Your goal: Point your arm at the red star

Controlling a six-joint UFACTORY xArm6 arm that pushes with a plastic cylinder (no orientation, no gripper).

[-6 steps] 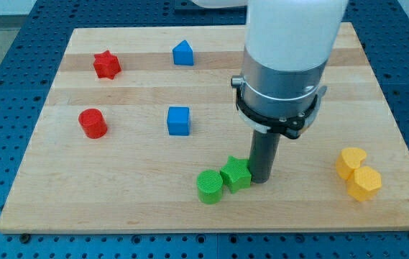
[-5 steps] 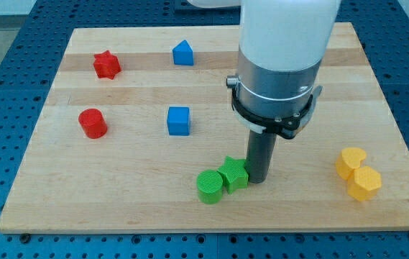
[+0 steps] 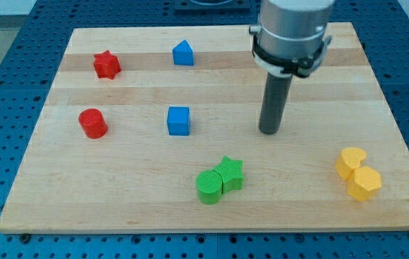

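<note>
Green star [image 3: 231, 173] touching green cyl [image 3: 208, 186]; yellow pair [image 3: 358, 173] touching.

The red star [image 3: 106, 64] is a small, bright red, star-shaped block lying flat on the wooden board [image 3: 377, 108], close to its top-left corner and nearer the left edge.

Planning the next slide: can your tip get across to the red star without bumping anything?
Probably yes. My tip sits right of the blue cube; a diagonal line to the red star passes between that cube and the blue block above it.
</note>
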